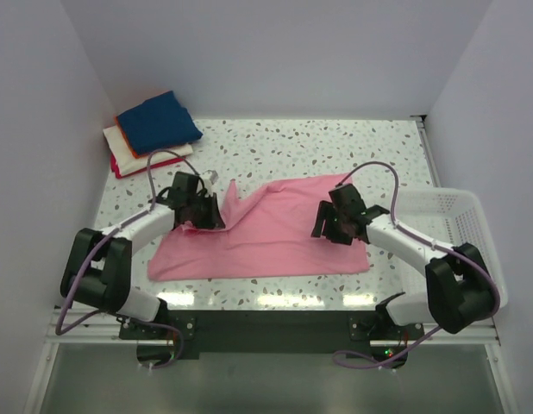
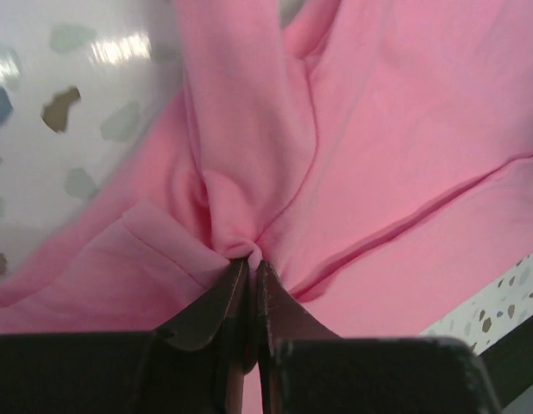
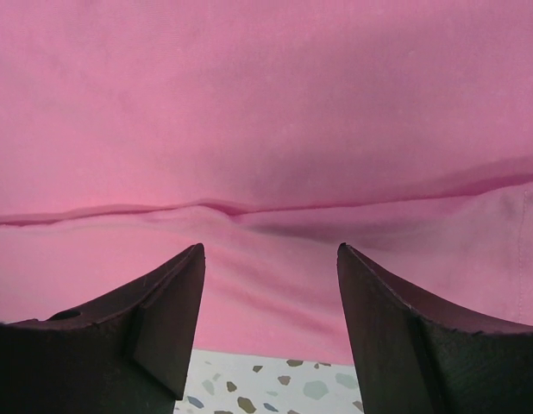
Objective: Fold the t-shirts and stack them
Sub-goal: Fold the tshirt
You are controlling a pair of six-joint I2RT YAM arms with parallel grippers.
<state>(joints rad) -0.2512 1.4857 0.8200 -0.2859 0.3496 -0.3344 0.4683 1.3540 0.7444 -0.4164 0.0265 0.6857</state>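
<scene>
Speckled surface (image 1: 292, 147) | folded stack (image 1: 154, 128) done | pink t-shirt (image 1: 275, 237) unfolded | your left gripper (image 2: 250, 261) pinches it, right gripper (image 3: 271, 250) apart.

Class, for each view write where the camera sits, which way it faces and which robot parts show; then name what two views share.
Top: above and behind the arms, looking down on the table, pink shirt, folded stack and basket; both arms show.
Left wrist: on the left arm, facing along the left jaws, shut on a pinch of shirt; only they show.
Right wrist: on the right arm, facing past the open right jaws onto the shirt's hem; only they show.
Shared: both wrist views show shirt and speckled table.
</scene>
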